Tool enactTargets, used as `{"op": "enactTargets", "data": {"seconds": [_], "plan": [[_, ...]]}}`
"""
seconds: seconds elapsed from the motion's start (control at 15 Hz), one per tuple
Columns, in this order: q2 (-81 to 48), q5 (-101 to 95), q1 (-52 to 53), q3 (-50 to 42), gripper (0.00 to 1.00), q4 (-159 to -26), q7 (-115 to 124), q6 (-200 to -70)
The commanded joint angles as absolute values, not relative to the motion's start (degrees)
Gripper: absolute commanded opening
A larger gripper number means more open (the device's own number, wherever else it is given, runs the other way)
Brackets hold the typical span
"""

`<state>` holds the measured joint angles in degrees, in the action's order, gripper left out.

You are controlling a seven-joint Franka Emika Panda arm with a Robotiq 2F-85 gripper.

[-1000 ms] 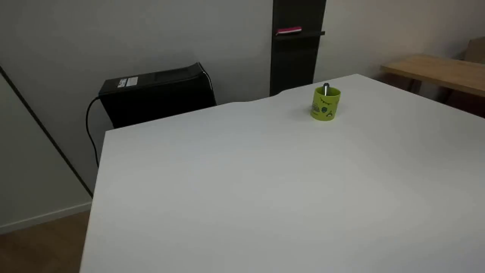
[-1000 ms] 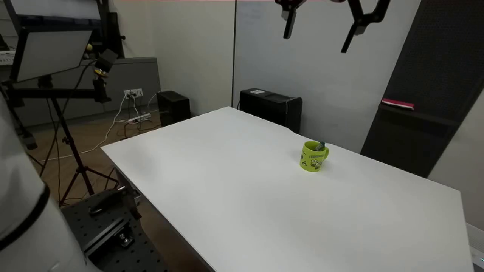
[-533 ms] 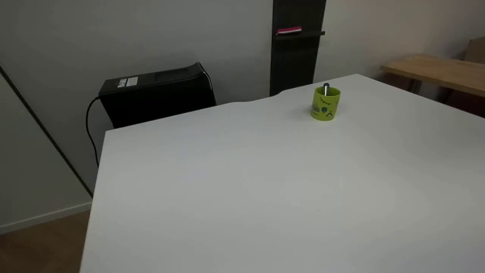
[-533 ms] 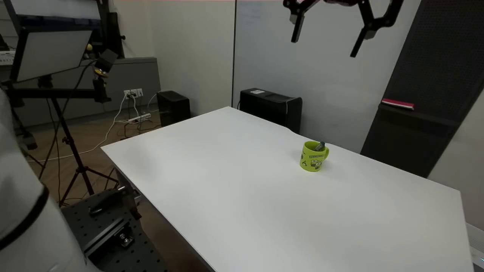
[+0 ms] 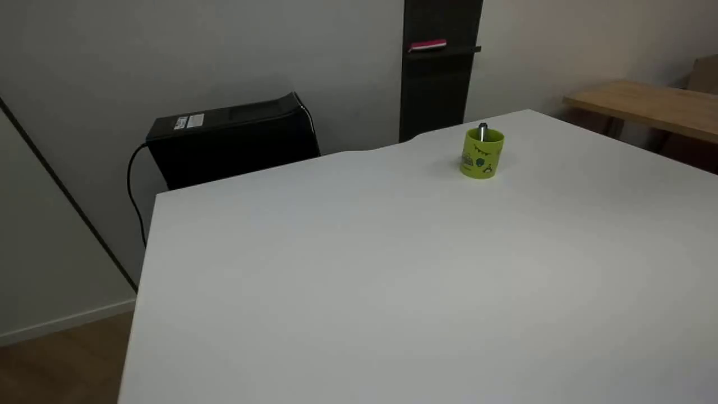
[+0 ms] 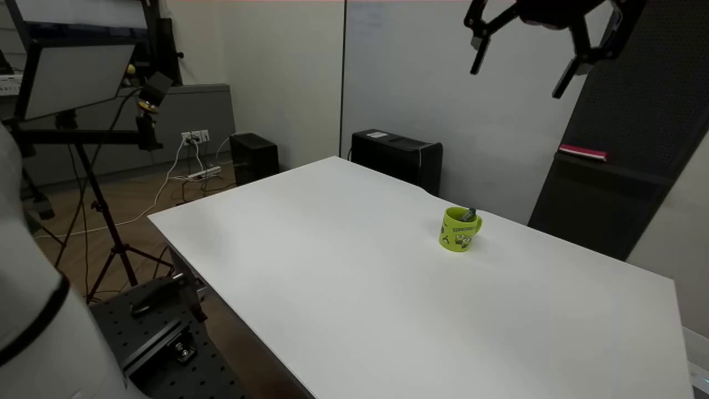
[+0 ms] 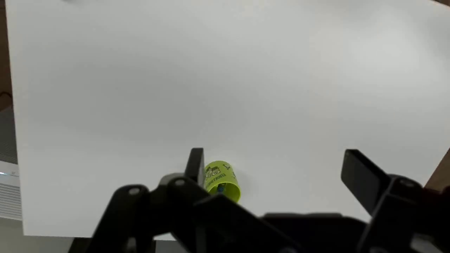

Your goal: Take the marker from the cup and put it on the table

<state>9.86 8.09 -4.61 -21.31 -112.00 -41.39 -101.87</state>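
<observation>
The lime-green cup (image 5: pixel 481 164) with dark drawings stands upright near the far edge of the white table (image 5: pixel 336 269). In an exterior view the cup (image 6: pixel 455 238) shows its handle. The dark marker (image 6: pixel 469 215) leans inside it, its end above the rim; the end of the marker (image 5: pixel 483 132) also shows as dark and shiny. My gripper (image 6: pixel 516 84) is open and empty, high above the table. In the wrist view my gripper (image 7: pixel 274 150) has the cup (image 7: pixel 223 172) below, beside the left finger, which partly hides it. The marker's end (image 7: pixel 221 188) shows inside.
A black appliance (image 5: pixel 235 134) stands behind the table's far edge, by the wall. A dark panel (image 5: pixel 437 90) with a red-and-white item on its ledge is behind the cup. A wooden table (image 5: pixel 650 106) is beyond. A tripod (image 6: pixel 111 221) stands past the table's side.
In an exterior view my open gripper has moved to the right and somewhat lower. The cup and marker have not moved.
</observation>
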Motion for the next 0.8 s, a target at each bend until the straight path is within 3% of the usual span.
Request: {"op": "enactTargets", "data": {"seconds": [0.0,0.73], "plan": [[1.0,10.9,-7.2,-20.0,1.0,-102.4,-42.8,-99.2],[-18.8,13.2,-15.1,-13.2,1.0,-79.3,-41.0,-92.7]]}}
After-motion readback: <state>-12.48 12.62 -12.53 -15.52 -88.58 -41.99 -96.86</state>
